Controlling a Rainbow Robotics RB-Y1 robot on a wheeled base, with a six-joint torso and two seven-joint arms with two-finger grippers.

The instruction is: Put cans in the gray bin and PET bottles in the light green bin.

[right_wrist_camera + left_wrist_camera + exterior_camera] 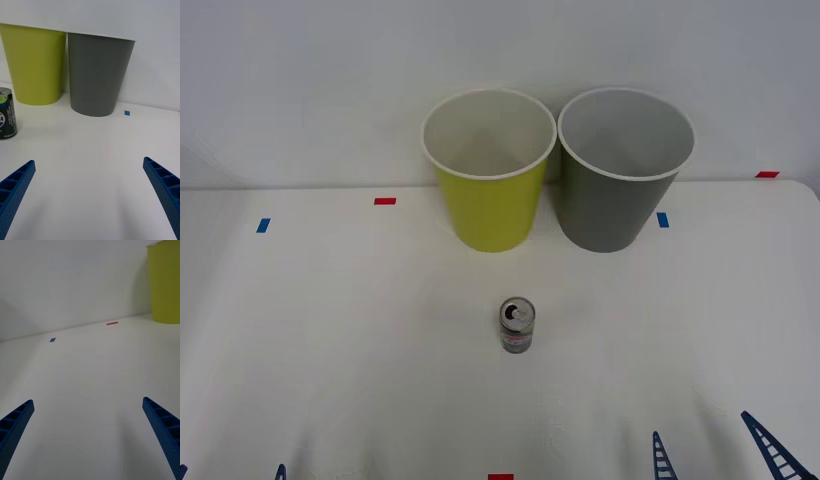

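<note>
A small silver can point(517, 325) stands upright on the table, well apart from the bins. Behind it, the light green bin point(488, 200) and gray bin point(612, 205) stand side by side.

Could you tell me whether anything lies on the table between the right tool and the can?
Nothing: in the front view, bare white table separates the open right tool from the can.

silver can point(517, 325), yellow-green bin point(488, 170), gray bin point(623, 170)
</note>
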